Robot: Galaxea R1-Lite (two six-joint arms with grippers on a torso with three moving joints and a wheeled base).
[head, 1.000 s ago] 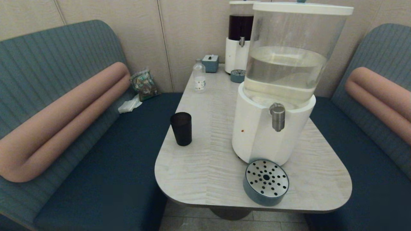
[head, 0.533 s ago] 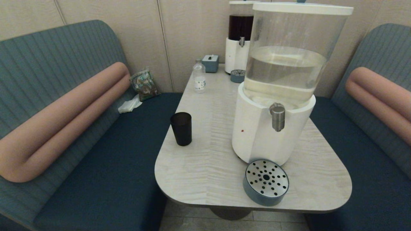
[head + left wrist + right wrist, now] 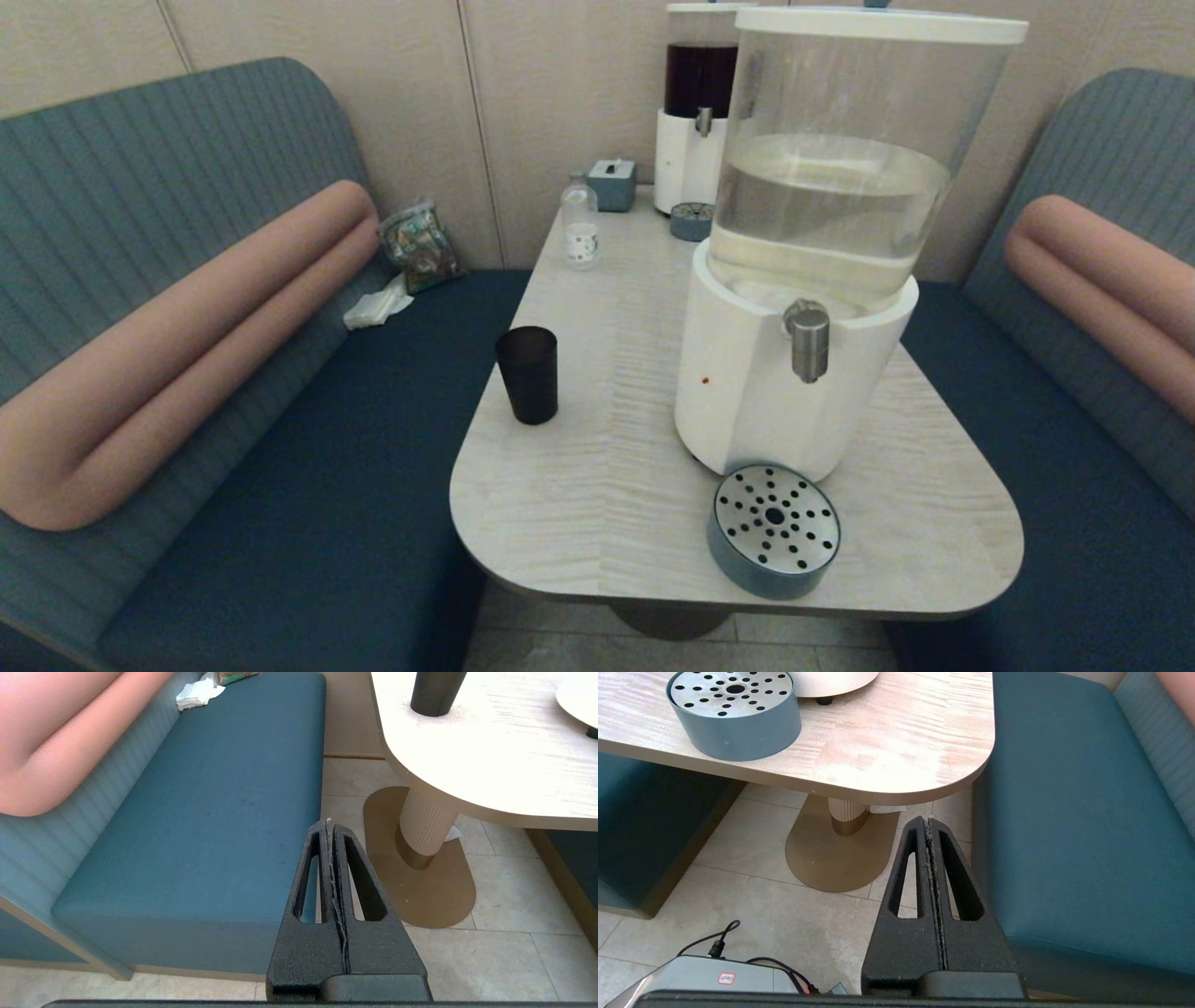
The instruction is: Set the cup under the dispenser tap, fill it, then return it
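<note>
The black cup (image 3: 527,374) stands upright near the table's left edge, well left of the large white-based dispenser (image 3: 794,280). Its steel tap (image 3: 808,340) hangs above the round drip tray (image 3: 774,529), which holds nothing. Neither arm shows in the head view. My left gripper (image 3: 329,826) is shut and empty, low over the floor beside the left bench, with the cup's base (image 3: 436,693) far ahead on the table. My right gripper (image 3: 928,822) is shut and empty too, below the table's near right corner, with the drip tray (image 3: 734,716) ahead of it.
A small clear bottle (image 3: 580,224), a tissue box (image 3: 611,184) and a smaller dark-liquid dispenser (image 3: 695,112) with its own tray stand at the table's far end. Blue benches (image 3: 308,485) flank the table. The table pedestal (image 3: 427,826) rises from the tiled floor.
</note>
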